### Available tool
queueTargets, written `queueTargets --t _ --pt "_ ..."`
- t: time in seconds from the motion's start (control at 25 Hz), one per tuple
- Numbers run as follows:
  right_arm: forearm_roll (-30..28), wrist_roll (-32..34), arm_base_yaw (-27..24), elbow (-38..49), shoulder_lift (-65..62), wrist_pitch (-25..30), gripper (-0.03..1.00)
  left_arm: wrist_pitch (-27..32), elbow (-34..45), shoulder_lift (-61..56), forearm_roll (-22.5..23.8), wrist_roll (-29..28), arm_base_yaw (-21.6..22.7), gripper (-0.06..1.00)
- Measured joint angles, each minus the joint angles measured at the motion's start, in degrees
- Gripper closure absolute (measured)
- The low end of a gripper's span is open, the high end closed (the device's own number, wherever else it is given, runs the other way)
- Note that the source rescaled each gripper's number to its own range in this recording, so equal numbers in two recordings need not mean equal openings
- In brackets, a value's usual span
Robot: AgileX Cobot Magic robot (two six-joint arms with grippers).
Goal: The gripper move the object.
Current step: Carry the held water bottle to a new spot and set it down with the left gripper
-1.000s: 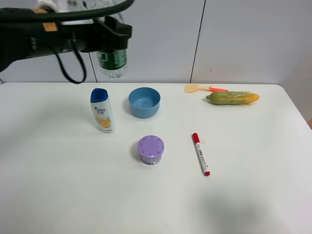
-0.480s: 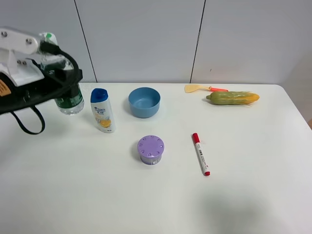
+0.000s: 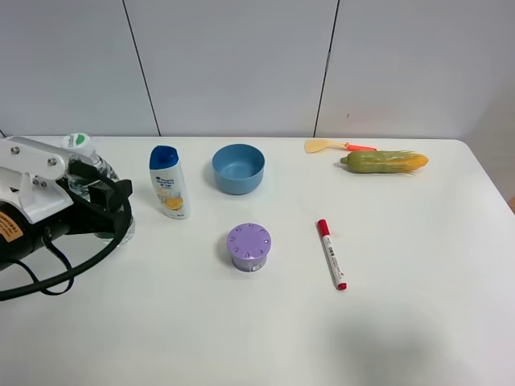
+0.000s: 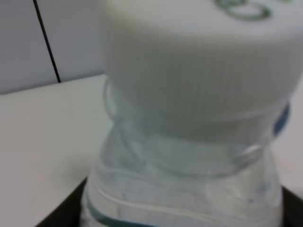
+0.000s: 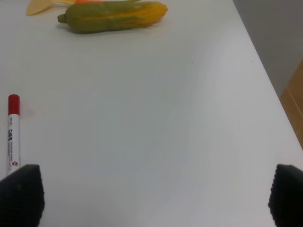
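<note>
So the jaws of the left gripper [image 3: 103, 195] are clamped shut on the small clear water bottle [image 3: 83, 161], gripping it around the body below the white cap. In the left wrist view the bottle [image 4: 189, 161] fills pretty much the whole picture, with black jaw edges peeking out on both sides. It's roughly upright and low over the far left of the tabletop [image 3: 402, 322], and honestly I can't tell if its base is touching down. Just beside it, toward the middle, stands a white shampoo bottle [image 3: 169, 182] with a blue cap, close but not touching. Past that is a blue bowl [image 3: 238, 168], and nearer the front a round purple container [image 3: 249, 246]. A red marker [image 3: 331, 253] lies flat further right. Way off at the back right is a green-yellow corn cob [image 3: 383, 161] with a little yellow spatula [image 3: 338, 145] next to it. The right gripper [image 5: 152, 196] has its jaws wide apart with nothing between them, only bare tabletop, and the marker [image 5: 13, 132] is near one fingertip.
</note>
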Motion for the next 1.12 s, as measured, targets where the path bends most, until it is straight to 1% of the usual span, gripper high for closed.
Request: queueTargets --t 0.12,0.28,0.4,0.52,0.6,0.72,0.88,1.12 --pt "0.0 0.0 0.0 0.0 0.0 0.0 -0.03 -2.3 0.0 3.7 0.0 0.0 0.0 0.92" --pt "0.0 0.0 0.0 0.0 0.0 0.0 -0.03 -6.9 0.0 9.3 0.0 0.0 0.0 0.92" --pt "0.0 0.0 0.0 0.0 0.0 0.0 -0.03 -12.4 0.0 13.5 0.4 0.0 0.0 0.92" --pt "0.0 0.0 0.0 0.0 0.0 0.0 -0.03 -17.5 0.2 17.6 2.1 -1.0 0.0 0.92" --pt "0.0 0.0 0.0 0.0 0.0 0.0 -0.03 -19.7 0.2 20.1 3.3 -2.5 0.0 0.92" --pt "0.0 0.0 0.0 0.0 0.0 0.0 -0.03 -22.3 0.2 23.0 3.7 -4.1 0.0 0.92" --pt "0.0 0.0 0.0 0.0 0.0 0.0 -0.03 -25.1 0.2 25.9 4.3 -4.5 0.0 0.92" --pt "0.0 0.0 0.0 0.0 0.0 0.0 -0.03 -33.1 3.7 30.1 4.5 -4.4 0.0 0.92"
